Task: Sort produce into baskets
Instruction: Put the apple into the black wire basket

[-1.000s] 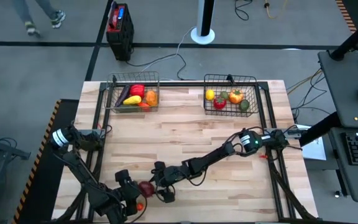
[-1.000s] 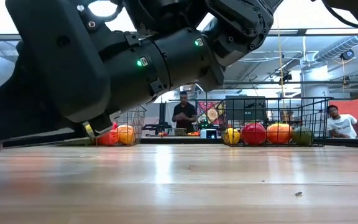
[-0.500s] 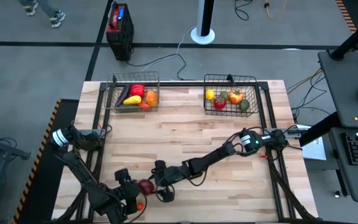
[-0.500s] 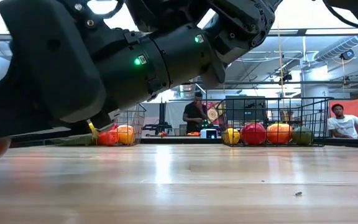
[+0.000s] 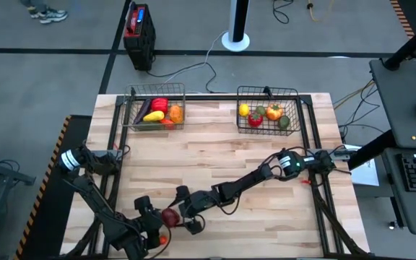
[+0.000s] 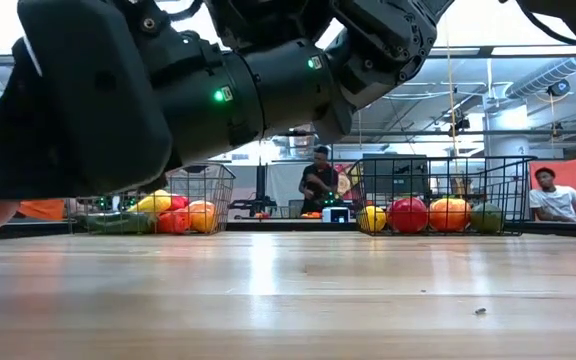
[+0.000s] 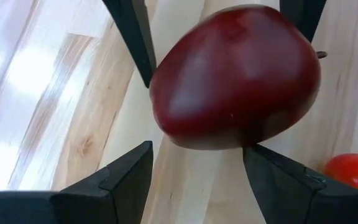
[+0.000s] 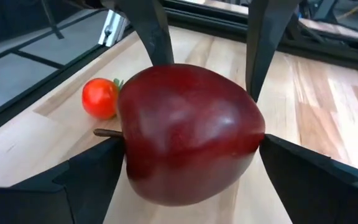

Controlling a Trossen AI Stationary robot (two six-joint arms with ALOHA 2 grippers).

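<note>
While my right end effector clamps the dark red apple [image 5: 170, 216] down near the table's [image 5: 215, 144] six o'clock edge, my left end effector sits part open beside that same apple, not clamping it. A small red tomato [image 8: 99, 98] lies just beside. Both baskets [image 5: 154, 108] wait at twelve o'clock, loaded.

Dark red apple [image 8: 188, 134], red tomato [image 8: 99, 98]

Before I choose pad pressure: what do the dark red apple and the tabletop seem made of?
Apple: likely hard plastic, smooth and glossy, with broad soft highlights and a moulded-looking stem. Tabletop: wood planks, pale with visible grain and seams, sealed to a light sheen that reflects in the low view.
</note>
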